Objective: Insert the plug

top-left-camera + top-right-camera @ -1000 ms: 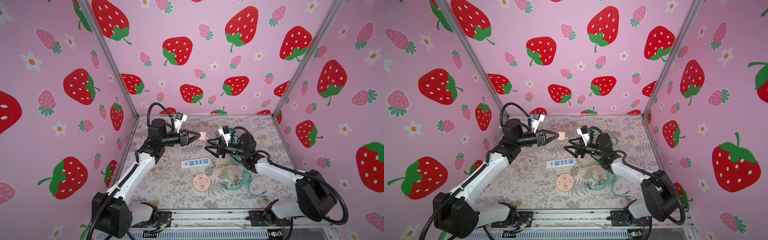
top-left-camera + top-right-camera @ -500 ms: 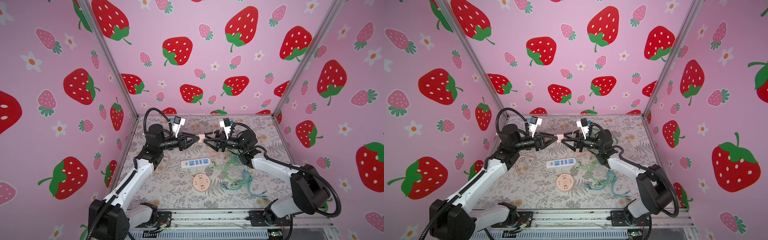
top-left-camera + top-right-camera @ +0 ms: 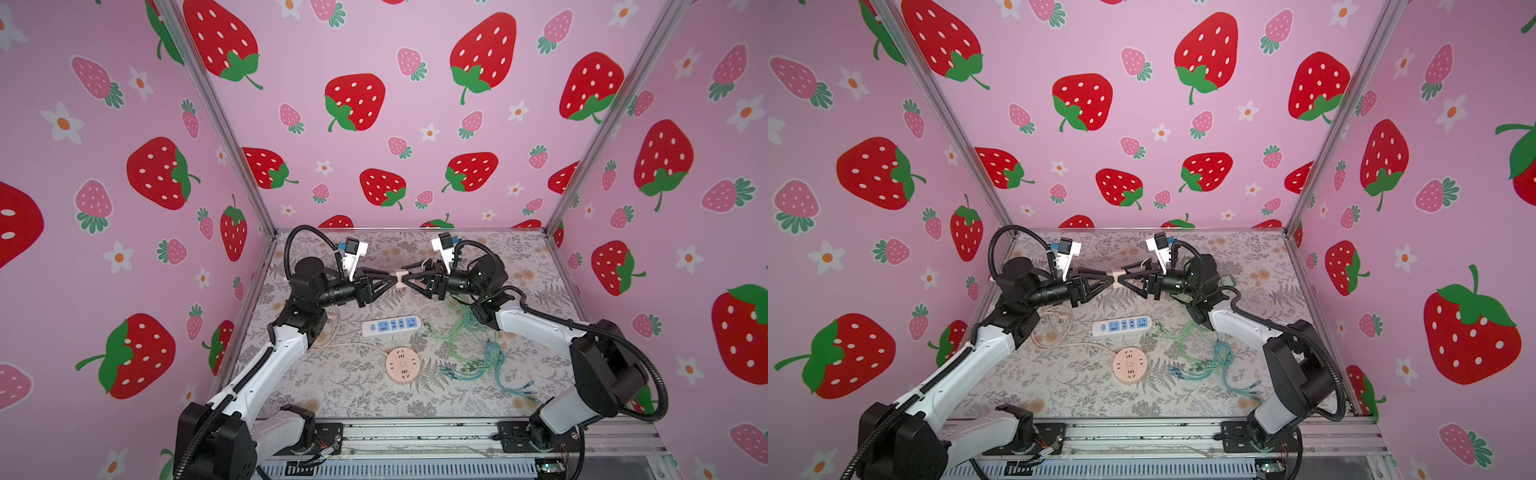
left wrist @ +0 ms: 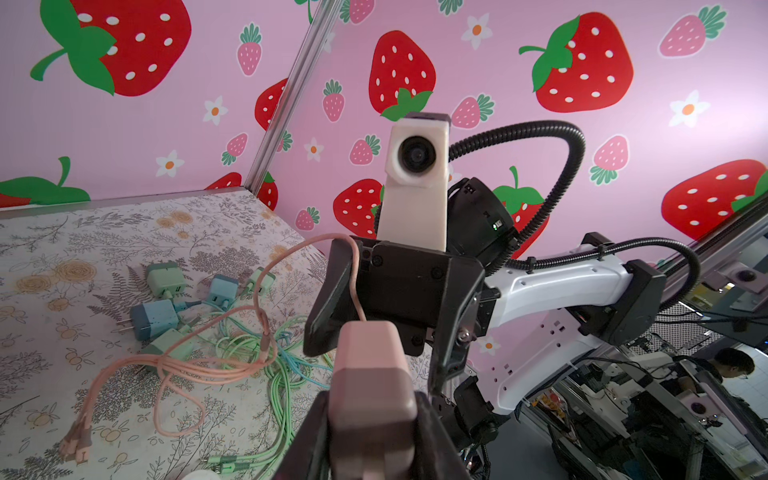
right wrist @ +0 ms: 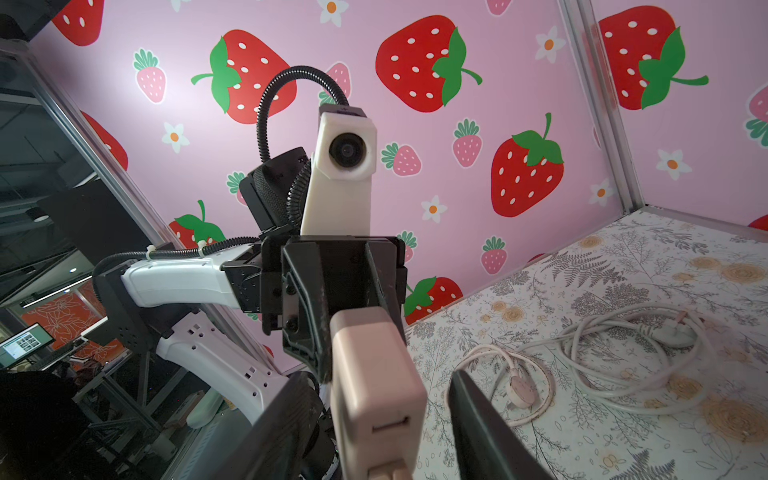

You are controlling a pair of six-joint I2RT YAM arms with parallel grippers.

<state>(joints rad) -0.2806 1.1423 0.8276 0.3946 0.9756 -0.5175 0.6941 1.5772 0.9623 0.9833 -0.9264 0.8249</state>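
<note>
Looking down in both top views, we see the two arms meet nose to nose, high above the flowery table (image 3: 536,266). The pink plug (image 3: 398,277) is up in the air right between them, over the back part of the table and not touching it.

The left gripper (image 3: 391,280) has the plug. In the left wrist view its black fingers (image 4: 308,444) squeeze the plug (image 4: 374,374) from both sides, with no gap.

The right gripper (image 3: 405,279) comes at the plug from the other end. In the right wrist view the plug (image 5: 374,374) sits between its fingers (image 5: 478,424). One finger is close beside the plug, and we cannot tell if it touches. We see a gap between the plug and the other finger, so this gripper has no hold on it. We also see a small slot in the plug's end there.

A thin pink cord (image 4: 208,370) runs from the far end of the plug, across the right gripper, and loops down onto the table.

Below the grippers, flat on the table, lies a white power strip (image 3: 390,325) with blue sockets. Just in front of it lies a round pink socket (image 3: 401,365). To the right is a tangle of green and blue cords (image 3: 478,357). Little green and blue chargers (image 4: 156,318) lie beside that tangle.
</note>
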